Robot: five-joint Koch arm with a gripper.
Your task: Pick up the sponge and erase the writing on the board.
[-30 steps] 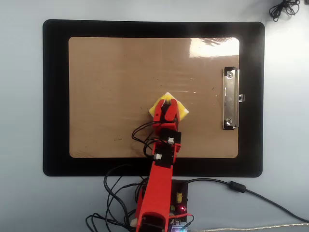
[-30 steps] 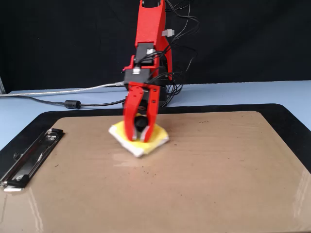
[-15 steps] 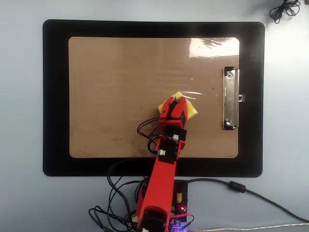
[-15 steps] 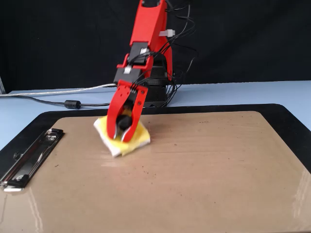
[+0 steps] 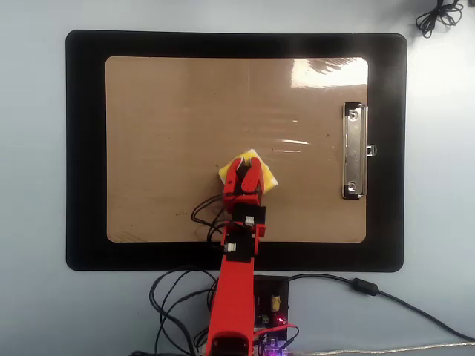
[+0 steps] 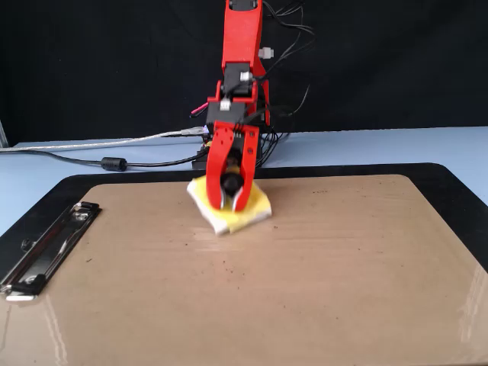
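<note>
Red gripper (image 5: 246, 165) over yellow sponge (image 5: 269, 181) — mid-board (image 5: 163, 126); black mat (image 5: 85, 148) beneath

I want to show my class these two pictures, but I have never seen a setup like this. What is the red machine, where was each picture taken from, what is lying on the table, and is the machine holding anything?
The red machine is a small hobby robot arm; its two-fingered gripper works like a hand. One picture looks straight down from above, with the arm reaching in from the bottom edge. The other comes from a camera standing in front of the arm, low and facing it.

On the pale blue table lies a black mat, and on it a brown board, a clipboard with a silver metal clip. No clear writing shows on the board, only a few faint dark specks.

The gripper's jaws are closed around the middle of a small yellow sponge, which appears to rest on the board near its centre. Cables run from the arm's base.
</note>
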